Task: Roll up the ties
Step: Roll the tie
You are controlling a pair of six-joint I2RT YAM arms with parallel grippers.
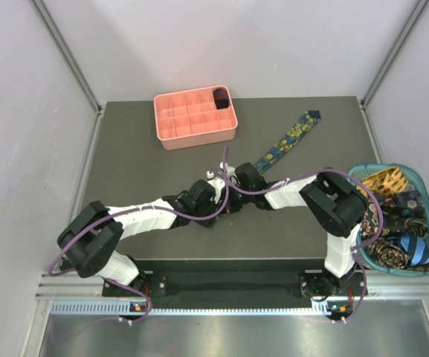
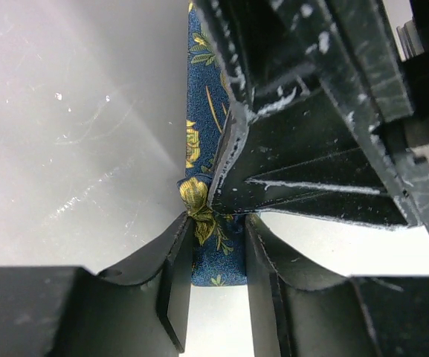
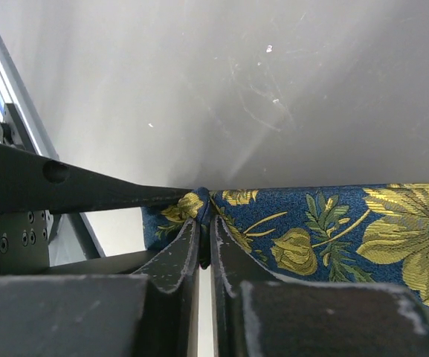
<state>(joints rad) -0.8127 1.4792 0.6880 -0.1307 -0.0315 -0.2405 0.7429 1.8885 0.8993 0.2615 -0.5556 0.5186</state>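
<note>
Navy tie (image 3: 333,223) with the yellow floral print is pinched near its narrow end by the right gripper (image 3: 205,223), whose fingers are pressed almost flat together on a pucker of fabric. The left gripper (image 2: 218,260) sits right up against it from the other side. Its fingers (image 2: 175,275) are apart, one on each side of the strip, with the tie's squared-off end lying between them and its edges just about touching the pads. The two grippers are basically nose to nose, so each wrist view is half blocked by the other one's black fingers.

From above, the rest of the tie runs flat and straight across the dark table (image 1: 147,163), diagonally toward the far right, ending in the wide pointed tip. Blue silky cloth, gold flowers, green leaves, not rolled at all.

Salmon-pink grid tray (image 1: 199,140) sits at the far side with a dark maroon coil (image 1: 220,97) in its far right compartment. Teal basket (image 1: 363,168) at the right edge holds a heap of ties (image 1: 400,223), a gold-striped and a blue-striped one among them.
</note>
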